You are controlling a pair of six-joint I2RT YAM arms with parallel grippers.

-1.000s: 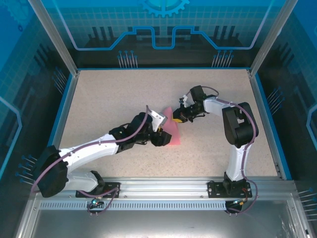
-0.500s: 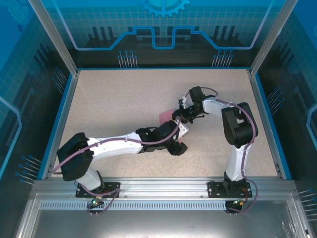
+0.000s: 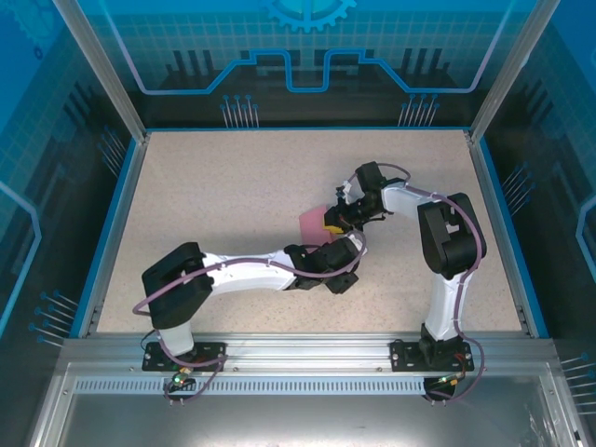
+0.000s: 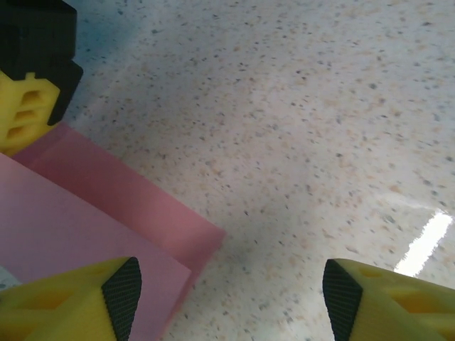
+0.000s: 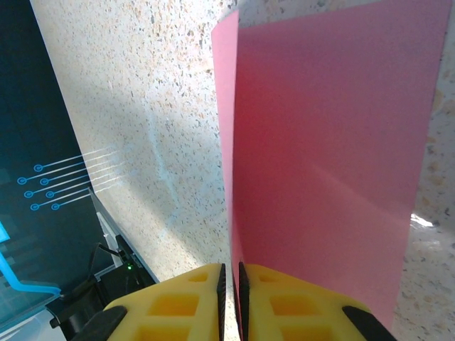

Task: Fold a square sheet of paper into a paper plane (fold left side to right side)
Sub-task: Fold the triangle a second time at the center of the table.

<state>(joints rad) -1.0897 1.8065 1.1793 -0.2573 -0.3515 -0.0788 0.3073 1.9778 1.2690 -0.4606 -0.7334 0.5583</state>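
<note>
The square sheet of paper (image 3: 310,223) is pink and lies folded over near the table's middle. In the right wrist view its pink face (image 5: 327,142) stretches away from my right gripper (image 5: 231,284), which is shut on the near edge of the sheet. In the top view the right gripper (image 3: 333,223) sits at the sheet's right side. My left gripper (image 3: 341,276) is just in front of and right of the sheet. In the left wrist view it (image 4: 231,298) stands open over bare table, its left finger (image 4: 92,298) above the paper's layered corner (image 4: 106,213).
The speckled beige table (image 3: 233,186) is bounded by blue rims and a metal frame. The left arm (image 3: 242,275) stretches low across the near half. The right gripper's yellow finger (image 4: 25,114) shows at the left wrist view's top left.
My left arm has swung rightward across the front of the paper and its jaws have opened a little wider. The right gripper and the paper have stayed put.
</note>
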